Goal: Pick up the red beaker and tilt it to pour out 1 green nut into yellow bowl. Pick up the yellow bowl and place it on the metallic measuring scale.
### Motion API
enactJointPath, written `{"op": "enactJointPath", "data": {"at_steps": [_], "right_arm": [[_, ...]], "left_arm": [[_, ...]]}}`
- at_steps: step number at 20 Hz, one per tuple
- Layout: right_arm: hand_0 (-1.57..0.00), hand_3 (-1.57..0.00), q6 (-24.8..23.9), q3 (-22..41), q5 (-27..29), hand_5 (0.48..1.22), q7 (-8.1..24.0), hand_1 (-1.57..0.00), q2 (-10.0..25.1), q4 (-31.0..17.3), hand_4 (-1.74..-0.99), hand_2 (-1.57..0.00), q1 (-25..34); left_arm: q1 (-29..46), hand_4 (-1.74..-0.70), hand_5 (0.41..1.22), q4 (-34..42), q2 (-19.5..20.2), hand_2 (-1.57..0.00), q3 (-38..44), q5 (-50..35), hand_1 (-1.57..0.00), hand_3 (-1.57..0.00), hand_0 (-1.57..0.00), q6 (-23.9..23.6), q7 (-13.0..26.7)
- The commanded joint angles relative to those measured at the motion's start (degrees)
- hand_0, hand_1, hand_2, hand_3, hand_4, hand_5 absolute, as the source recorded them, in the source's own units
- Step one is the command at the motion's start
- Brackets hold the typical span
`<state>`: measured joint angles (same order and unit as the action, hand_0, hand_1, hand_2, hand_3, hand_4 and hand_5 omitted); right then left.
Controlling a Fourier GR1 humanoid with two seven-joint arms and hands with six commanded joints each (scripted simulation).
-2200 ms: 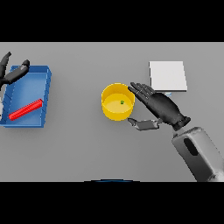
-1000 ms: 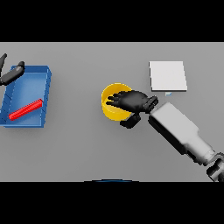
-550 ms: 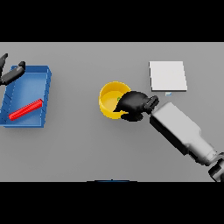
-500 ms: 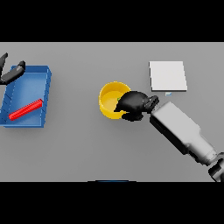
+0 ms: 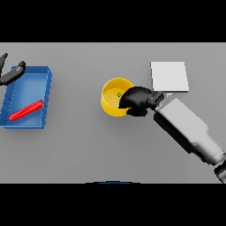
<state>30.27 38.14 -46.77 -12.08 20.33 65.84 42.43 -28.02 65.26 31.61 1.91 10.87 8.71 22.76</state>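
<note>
Yellow bowl point(image 5: 112, 102) now higher, right hand point(image 5: 137, 100) curled tighter on its rim than earlier.

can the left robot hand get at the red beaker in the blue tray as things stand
Probably yes: the left robot hand hovers at the blue tray's far left corner, and the red beaker lies uncovered inside, nothing between them.

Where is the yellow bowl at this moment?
In the head view the yellow bowl sits near the table's middle, left of the white scale, with the right hand curled over its right rim.
</note>
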Motion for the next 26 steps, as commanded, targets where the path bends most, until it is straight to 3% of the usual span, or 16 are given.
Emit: {"op": "enactJointPath", "data": {"at_steps": [1, 7, 9, 13, 18, 26], "right_arm": [[-1.54, -1.17, 0.5, -0.3, 0.3, 1.214, 0.5, -1.54, 0.7, 1.0, -1.73, -1.45, -0.1], [-1.56, -1.2, 3.9, -3.1, 1.6, 1.219, 5.1, -1.56, 4.8, 7.7, -1.738, -1.45, 0.3], [-1.57, -1.18, 3.8, -3.2, 1.5, 1.219, 5.0, -1.57, 6.2, 9.3, -1.739, -1.49, -1.2], [-1.54, -1.19, 3.3, -6.0, 2.1, 1.22, 7.1, -1.57, 7.7, 9.0, -1.74, -1.49, -0.5], [-1.56, -1.16, -3.0, -9.5, 1.1, 1.221, 5.0, -1.57, 10.6, 2.8, -1.741, -1.53, 1.8], [-1.57, -1.17, -10.1, -13.0, -1.4, 1.221, 3.2, -1.57, 10.4, -13.0, -1.741, -1.53, 5.7]], "left_arm": [[0.3, -0.77, 0.706, 0.4, -0.2, 0.0, -0.1, -0.1, 0.0, 0.0, 0.0, 0.0, -0.1], [-0.2, -0.79, 0.702, 0.2, -0.7, 0.0, 0.2, -0.9, 0.0, 0.0, 0.0, 0.1, -0.1], [-0.8, -0.8, 0.702, 0.3, -0.7, 0.0, 0.5, -1.3, 0.0, 0.0, 0.0, 0.2, 0.5], [-0.9, -0.81, 0.71, 0.9, -1.0, 0.0, 0.7, -1.9, 0.0, 0.0, 0.0, 0.2, 1.8], [0.8, -0.84, 0.737, 3.9, -0.6, 0.0, 1.2, -3.1, 0.0, 0.0, 0.0, 0.5, 3.4], [1.8, -0.86, 0.762, 6.2, -0.8, 0.0, 1.2, -3.5, 0.0, 0.0, 0.0, 0.3, 6.6]]}}
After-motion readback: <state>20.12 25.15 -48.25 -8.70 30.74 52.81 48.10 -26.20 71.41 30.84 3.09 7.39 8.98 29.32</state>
